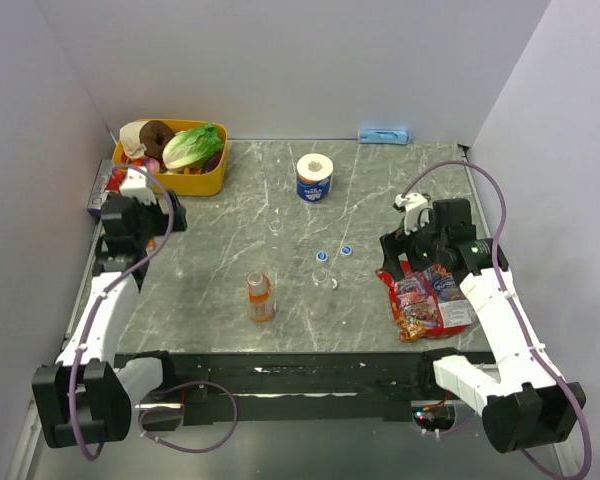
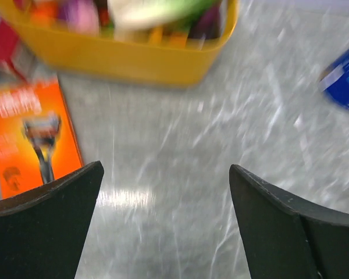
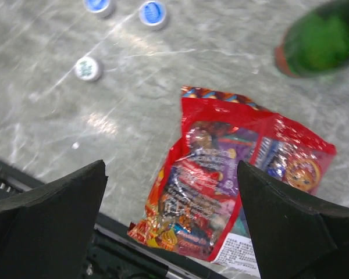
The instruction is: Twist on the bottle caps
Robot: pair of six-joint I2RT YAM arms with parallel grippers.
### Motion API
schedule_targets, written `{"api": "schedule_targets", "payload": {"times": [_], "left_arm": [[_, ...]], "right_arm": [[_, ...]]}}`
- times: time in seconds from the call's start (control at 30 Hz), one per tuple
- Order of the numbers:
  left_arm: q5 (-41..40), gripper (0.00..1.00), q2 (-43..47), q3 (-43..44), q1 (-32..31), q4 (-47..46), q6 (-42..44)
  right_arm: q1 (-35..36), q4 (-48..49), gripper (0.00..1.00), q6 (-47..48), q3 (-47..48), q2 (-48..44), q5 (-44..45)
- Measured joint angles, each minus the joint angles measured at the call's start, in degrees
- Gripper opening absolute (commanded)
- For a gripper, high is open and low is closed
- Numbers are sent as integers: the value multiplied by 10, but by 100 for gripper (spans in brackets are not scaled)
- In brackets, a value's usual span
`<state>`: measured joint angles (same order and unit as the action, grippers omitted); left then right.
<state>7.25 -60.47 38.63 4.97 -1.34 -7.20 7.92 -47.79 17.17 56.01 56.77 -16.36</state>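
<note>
Two blue bottle caps (image 1: 323, 256) (image 1: 347, 249) lie side by side mid-table; they also show at the top of the right wrist view (image 3: 98, 4) (image 3: 152, 13). One small clear bottle (image 1: 322, 277) stands just in front of them, and its open mouth (image 3: 88, 68) shows from above. Another small clear bottle (image 1: 276, 226) stands farther back. The orange drink bottle (image 1: 260, 296) stands near the front. My left gripper (image 1: 145, 195) (image 2: 166, 174) is open and empty over bare table near the basket. My right gripper (image 1: 395, 250) (image 3: 171, 171) is open and empty above a snack bag.
A yellow basket (image 1: 205, 185) (image 2: 134, 58) of food sits back left, with an orange razor box (image 2: 35, 133) beside it. A toilet roll (image 1: 315, 178) stands mid-back. A red snack bag (image 1: 425, 300) (image 3: 221, 174) lies front right. A blurred green object (image 3: 323, 38) is beyond it.
</note>
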Motion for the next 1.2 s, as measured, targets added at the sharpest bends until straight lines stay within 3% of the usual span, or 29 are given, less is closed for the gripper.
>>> {"api": "schedule_targets", "payload": {"times": [0.27, 0.43, 0.57, 0.73, 0.93, 1.07, 1.2], "left_arm": [[62, 96, 11, 126, 1, 121, 33], [104, 96, 14, 127, 0, 203, 47], [122, 96, 43, 104, 1, 225, 45], [129, 96, 57, 101, 1, 231, 37], [136, 96, 81, 94, 1, 235, 27], [139, 96, 99, 94, 1, 236, 24], [141, 96, 107, 86, 1, 231, 19]], "right_arm": [[24, -34, 99, 107, 110, 12, -136], [72, -38, 95, 128, 209, 45, -232], [134, -30, 89, 127, 227, 66, -275], [205, 15, 83, 73, 236, 118, -275], [255, 72, 86, 4, 288, 211, -188], [275, 61, 90, 23, 321, 240, -185], [287, 22, 92, 78, 304, 206, -198]]}}
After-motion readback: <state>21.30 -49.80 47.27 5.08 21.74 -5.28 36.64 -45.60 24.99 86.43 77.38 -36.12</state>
